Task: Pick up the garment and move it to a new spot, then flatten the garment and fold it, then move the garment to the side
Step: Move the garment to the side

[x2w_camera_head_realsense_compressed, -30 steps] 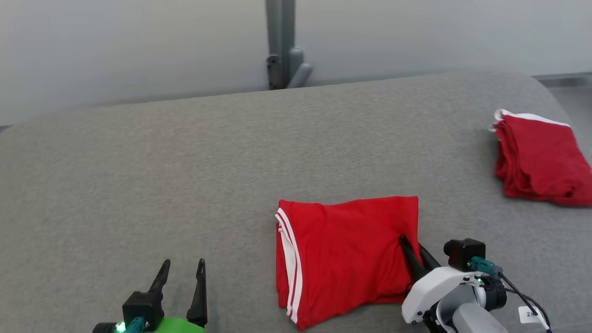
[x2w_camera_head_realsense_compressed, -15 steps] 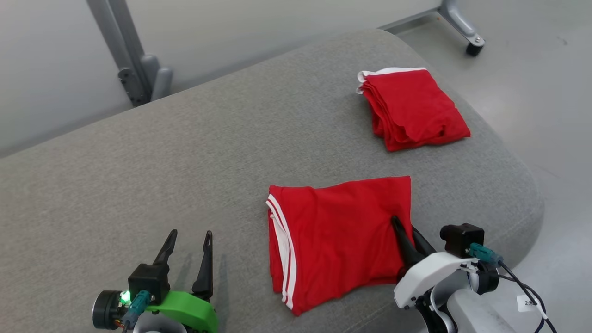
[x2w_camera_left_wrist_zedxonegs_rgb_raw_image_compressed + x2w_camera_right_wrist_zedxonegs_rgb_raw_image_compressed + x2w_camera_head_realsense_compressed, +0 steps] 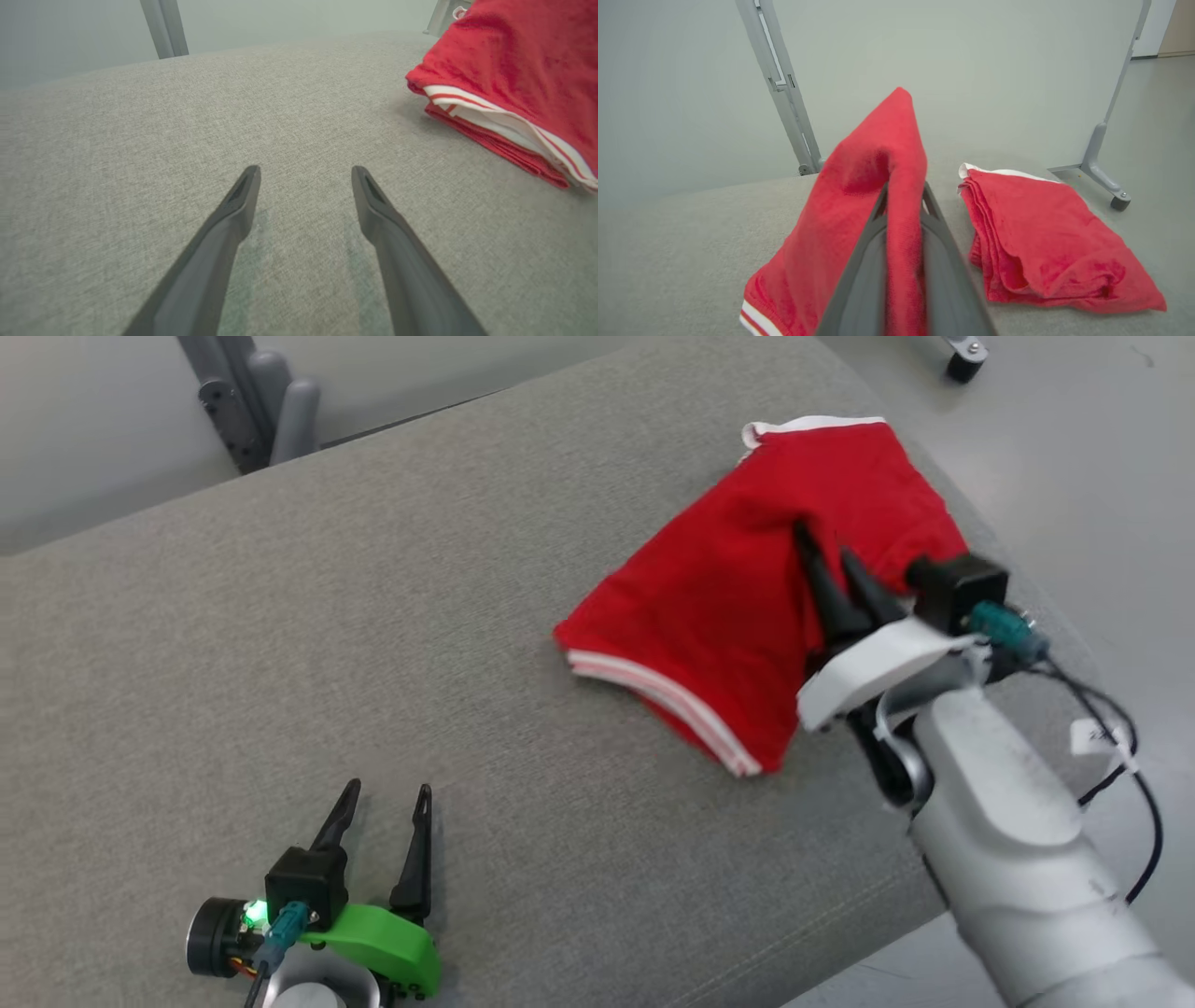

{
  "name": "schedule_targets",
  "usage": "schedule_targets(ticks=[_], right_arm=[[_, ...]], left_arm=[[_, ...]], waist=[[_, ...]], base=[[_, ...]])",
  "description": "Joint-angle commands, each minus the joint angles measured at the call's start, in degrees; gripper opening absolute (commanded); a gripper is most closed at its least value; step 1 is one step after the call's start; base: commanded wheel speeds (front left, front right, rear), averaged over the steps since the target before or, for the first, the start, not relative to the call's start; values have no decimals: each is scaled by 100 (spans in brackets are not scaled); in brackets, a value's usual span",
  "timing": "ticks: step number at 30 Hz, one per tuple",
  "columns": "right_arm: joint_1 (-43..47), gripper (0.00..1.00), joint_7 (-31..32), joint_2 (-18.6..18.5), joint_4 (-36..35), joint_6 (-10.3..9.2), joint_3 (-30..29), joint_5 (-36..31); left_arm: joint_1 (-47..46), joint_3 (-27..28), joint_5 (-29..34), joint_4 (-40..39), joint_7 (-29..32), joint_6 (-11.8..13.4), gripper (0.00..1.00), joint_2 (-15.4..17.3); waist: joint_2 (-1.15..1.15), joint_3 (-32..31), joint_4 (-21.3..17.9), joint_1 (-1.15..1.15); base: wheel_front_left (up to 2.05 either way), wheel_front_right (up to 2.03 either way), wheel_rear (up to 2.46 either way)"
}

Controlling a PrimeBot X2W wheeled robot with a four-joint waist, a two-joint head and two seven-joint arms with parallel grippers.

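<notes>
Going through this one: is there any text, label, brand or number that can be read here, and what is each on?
White tag dangling beside the right forearm: marks too small and blurred to read.
Held garment, folded stack, grey surface: no text on them.

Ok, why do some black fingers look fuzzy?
Right wrist view: the right gripper's fingers and the pinched red cloth sit close to the lens, so they blur. Left wrist view: the left gripper's fingers look sharper, casting faint shadows on the grey cushion.
</notes>
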Motion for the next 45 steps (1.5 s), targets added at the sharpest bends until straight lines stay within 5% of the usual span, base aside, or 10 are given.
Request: schedule_targets(ticks=[1,14,15,16,17,24,27,45], right_arm=[[-203,0,-12,-127,59,-5,-151,-124],[-1363,0,-12,-1648,1368,-5,-1382,-1166],[-1427,32,-12,-1713,1451,-5,-1458,-1288],[-1479,95,-12,-1779,1523,-5,-1561,-1434],[-1511,100,-12,-1833,1627,-5,-1711,-1562],[-1337,100,-11,-1644,1586,-5,-2892,-2489],[-1073,100,-12,-1398,1305,-5,-2975,-2668],[1369,100,-12,-160,-170,-5,-2130,-1621]], left_arm=[[-98,6,53,6,2,-23,100,30],[-258,-20,98,-17,2,5,100,29],[-283,-15,136,-18,2,2,100,29],[-299,7,143,-16,3,9,100,29],[-312,17,166,-19,3,5,100,29],[-372,114,222,-42,2,11,100,29],[-350,125,149,-71,2,33,100,28],[195,300,-265,-141,2,280,100,28]], waist=[[0,254,404,0],[0,596,1273,0],[0,633,1308,0],[0,664,1338,0],[0,693,1365,0],[0,712,1499,0],[0,610,1552,0],[0,-229,2037,0]], base=[[0,0,0],[0,0,0],[0,0,0],[0,0,0],[0,0,0],[0,0,0],[0,0,0],[0,0,0]])
